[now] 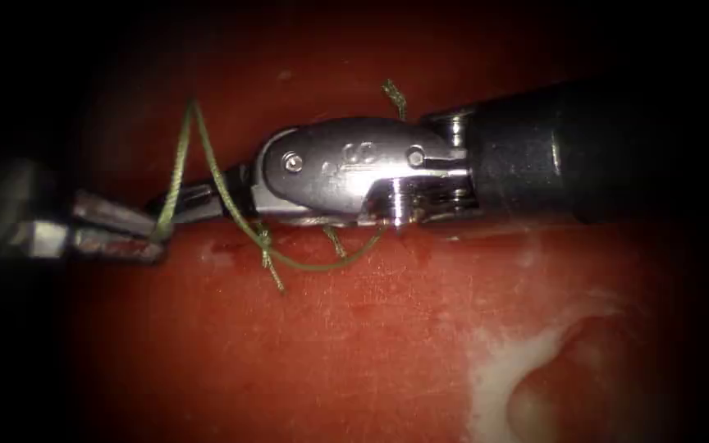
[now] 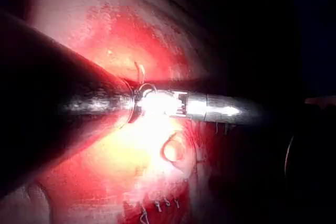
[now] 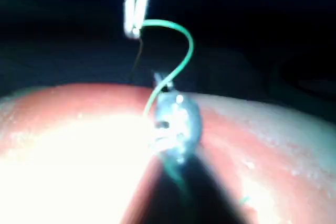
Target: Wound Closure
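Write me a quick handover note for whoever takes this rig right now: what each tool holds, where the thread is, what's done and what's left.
Left tool: jaws shut on the thread.
Right tool: jaws don't hold the thread, which arches up from the left tool and passes loosely across them.
Thread: runs on under the right tool to knotted stitches with cut ends on the tissue.
Needle: I can't make one out.
Done: some stitches placed.
Left: I can't judge how much of the cut remains.

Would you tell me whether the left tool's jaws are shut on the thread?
Shut: the left tool pinches the green thread at its tip.
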`<state>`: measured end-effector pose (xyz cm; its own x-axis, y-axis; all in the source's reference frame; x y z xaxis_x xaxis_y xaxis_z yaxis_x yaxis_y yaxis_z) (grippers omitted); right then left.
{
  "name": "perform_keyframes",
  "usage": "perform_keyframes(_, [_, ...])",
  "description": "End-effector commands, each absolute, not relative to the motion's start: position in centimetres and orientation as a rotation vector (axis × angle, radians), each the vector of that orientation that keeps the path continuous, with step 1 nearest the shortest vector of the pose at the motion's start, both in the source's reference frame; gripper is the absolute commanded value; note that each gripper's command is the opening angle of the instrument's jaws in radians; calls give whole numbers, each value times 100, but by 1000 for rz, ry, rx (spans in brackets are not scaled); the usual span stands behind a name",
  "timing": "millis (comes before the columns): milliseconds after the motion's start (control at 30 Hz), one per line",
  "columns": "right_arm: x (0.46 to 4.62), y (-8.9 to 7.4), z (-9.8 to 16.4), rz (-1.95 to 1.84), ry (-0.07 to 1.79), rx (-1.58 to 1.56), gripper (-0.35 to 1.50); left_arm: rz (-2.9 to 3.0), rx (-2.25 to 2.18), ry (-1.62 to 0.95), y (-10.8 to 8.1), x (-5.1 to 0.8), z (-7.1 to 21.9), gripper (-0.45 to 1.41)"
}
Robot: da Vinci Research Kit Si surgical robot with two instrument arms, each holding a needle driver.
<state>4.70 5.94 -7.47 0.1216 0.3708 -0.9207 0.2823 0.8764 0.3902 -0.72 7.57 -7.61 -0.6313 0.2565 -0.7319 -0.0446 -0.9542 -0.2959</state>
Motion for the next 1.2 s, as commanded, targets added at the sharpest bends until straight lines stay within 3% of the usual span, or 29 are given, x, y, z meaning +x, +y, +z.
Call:
perform_keyframes(33, [469,592,-750,87,1502,569,-35,2673,-1227,-350,761,-72,-746,-35])
perform_keyframes(367, [444,587,-754,146,1596,615,-35,2701,-1135,-350,768,-65,-707,-35])
perform_keyframes(667, [428,593,-765,260,1703,624,-35,2690,-1166,-397,769,-106,-664,-35])
perform_keyframes(800, [417,603,-773,368,1735,571,4,2670,-1196,-390,769,-125,-653,-35])
perform_keyframes(867, [406,609,-777,445,1722,511,42,2662,-1201,-385,772,-133,-651,-35])
perform_keyframes(933, [394,616,-778,513,1718,450,67,2654,-1207,-384,773,-143,-649,-35])
perform_keyframes(1067, [368,623,-774,649,1690,352,74,2652,-1223,-405,766,-169,-641,-35])
perform_keyframes(1133, [351,625,-772,742,1660,292,94,2653,-1233,-415,761,-185,-636,-35])
perform_keyframes(1200, [338,626,-771,797,1635,238,103,2655,-1242,-422,758,-201,-634,-35])
